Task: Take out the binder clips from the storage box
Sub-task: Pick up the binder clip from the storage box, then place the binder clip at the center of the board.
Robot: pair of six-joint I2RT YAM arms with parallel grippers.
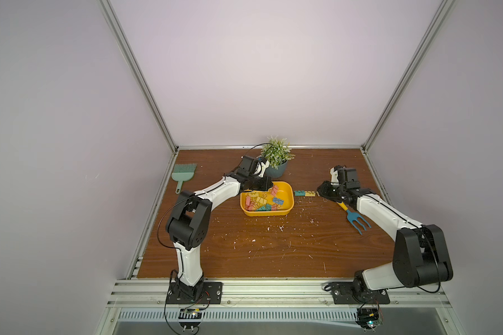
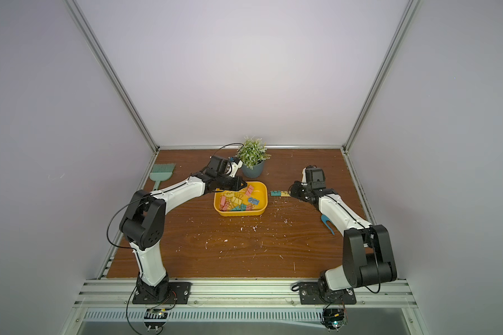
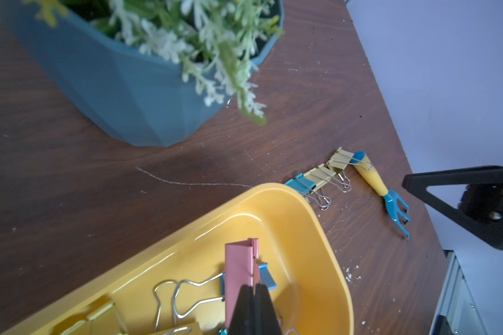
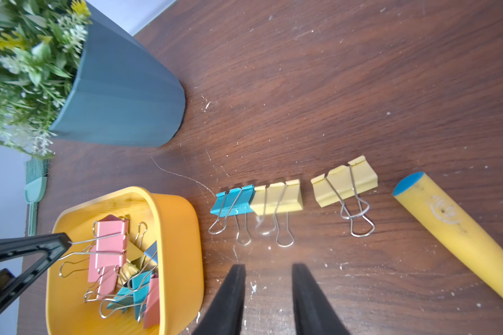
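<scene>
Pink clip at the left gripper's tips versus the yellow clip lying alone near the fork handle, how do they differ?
The pink clip is salmon pink, the yellow clip pale yellow. The pink clip is in the storage box; the yellow clip lies on the table outside it. The left gripper is shut on the pink clip's wire handles; nothing holds the yellow clip. Both have the same folded body and wire loop handles.
</scene>
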